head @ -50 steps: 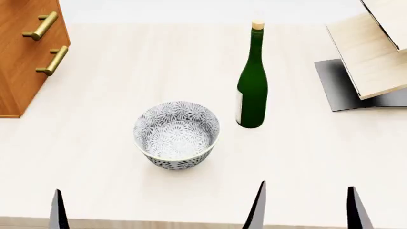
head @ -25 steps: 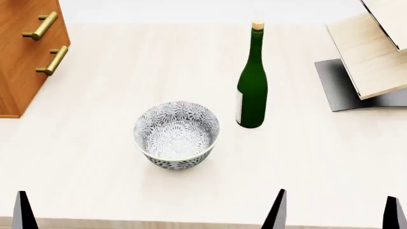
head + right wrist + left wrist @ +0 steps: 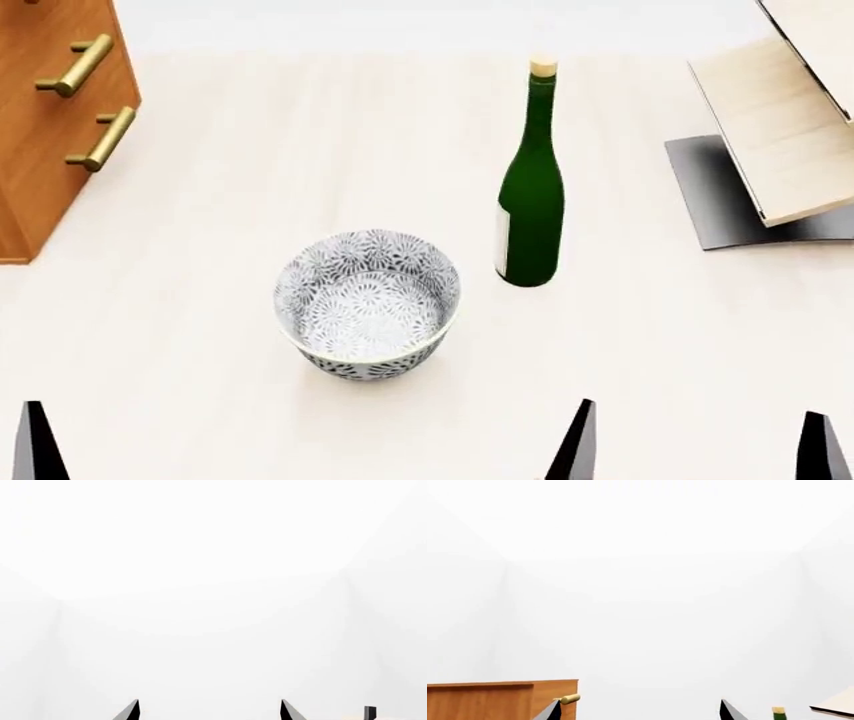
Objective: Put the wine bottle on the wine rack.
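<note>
Bottle: the wine bottle [image 3: 530,190] stands upright on the desk [image 3: 267,150], cork at the top, well apart from both of your tools.
Long axis: it runs straight up from the desk, so you'd close across the body from the side, not from above.
Direction from the right tool: the right tool [image 3: 694,440] sits at the near edge of the desk, and the bottle lies ahead of it and a little to its left.
Direction from the left tool: only one finger [image 3: 34,440] shows in the head view, far off to the left of the bottle.
Nearer arm: the right, by my reading; it also has the wine rack [image 3: 781,120] on its own side, beyond the bottle to the right.
In the way: the bowl [image 3: 367,305] stands just beside the bottle on its left, on the left arm's path, not on yours.
Right tool state: fingers spread wide, holding nothing.
Left tool state: left tool [image 3: 637,712] fingers likewise spread apart in its wrist view, empty.
</note>
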Robot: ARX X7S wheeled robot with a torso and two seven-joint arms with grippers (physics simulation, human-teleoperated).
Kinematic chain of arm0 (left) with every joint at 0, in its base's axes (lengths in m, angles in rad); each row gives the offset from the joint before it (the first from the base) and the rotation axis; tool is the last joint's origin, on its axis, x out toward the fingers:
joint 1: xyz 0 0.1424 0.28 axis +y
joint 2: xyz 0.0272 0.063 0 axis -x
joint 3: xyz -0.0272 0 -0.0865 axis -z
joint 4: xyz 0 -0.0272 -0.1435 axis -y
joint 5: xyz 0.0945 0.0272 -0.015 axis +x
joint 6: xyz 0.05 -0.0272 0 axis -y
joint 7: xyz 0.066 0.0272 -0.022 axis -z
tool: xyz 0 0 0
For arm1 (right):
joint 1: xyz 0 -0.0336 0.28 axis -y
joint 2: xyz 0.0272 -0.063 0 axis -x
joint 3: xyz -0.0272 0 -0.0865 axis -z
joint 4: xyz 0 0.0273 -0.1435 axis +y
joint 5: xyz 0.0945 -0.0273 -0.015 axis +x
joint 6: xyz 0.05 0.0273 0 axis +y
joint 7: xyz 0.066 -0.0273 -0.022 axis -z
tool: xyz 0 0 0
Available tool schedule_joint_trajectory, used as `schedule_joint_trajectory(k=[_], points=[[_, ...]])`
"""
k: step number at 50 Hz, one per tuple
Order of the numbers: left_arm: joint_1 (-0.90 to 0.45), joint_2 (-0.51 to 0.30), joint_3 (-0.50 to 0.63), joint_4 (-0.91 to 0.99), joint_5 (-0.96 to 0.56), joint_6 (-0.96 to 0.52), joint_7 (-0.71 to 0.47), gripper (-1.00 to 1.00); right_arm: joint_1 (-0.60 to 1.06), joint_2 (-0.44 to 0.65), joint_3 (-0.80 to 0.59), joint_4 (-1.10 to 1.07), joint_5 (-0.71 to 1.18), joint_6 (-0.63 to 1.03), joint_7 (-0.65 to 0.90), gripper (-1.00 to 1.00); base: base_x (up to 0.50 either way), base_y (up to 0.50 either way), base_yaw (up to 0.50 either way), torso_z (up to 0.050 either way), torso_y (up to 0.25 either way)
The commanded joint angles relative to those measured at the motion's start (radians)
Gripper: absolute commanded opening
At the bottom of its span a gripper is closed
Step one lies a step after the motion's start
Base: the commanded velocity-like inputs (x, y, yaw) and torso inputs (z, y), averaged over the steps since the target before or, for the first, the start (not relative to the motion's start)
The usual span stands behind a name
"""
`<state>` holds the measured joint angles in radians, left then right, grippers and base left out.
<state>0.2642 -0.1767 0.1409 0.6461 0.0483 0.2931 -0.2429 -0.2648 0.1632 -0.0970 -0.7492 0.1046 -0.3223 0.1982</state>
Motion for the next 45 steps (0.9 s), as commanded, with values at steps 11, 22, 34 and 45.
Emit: schedule_joint_trajectory(k=[11,22,34,45], points=[[-0.010,-0.013,0.010,-0.010,-0.003,-0.016,-0.022,1.00,0.009,0.019,-0.012,0.020,0.006,0.008,0.022,1.00,0.11,0.00,0.00,0.000,0.000],[-0.008,-0.021,0.018,-0.009,0.001,-0.012,-0.030,1.00,0.013,0.027,-0.018,0.022,0.005,0.017,0.033,1.00,0.11,0.00,0.00,0.000,0.000],[-0.010,-0.029,0.028,-0.011,0.002,-0.011,-0.037,1.00,0.015,0.034,-0.024,0.022,0.005,0.023,0.045,1.00,0.11,0.00,0.00,0.000,0.000],[-0.009,-0.036,0.035,-0.008,-0.001,-0.011,-0.045,1.00,0.014,0.042,-0.031,0.023,0.004,0.024,0.053,1.00,0.11,0.00,0.00,0.000,0.000]])
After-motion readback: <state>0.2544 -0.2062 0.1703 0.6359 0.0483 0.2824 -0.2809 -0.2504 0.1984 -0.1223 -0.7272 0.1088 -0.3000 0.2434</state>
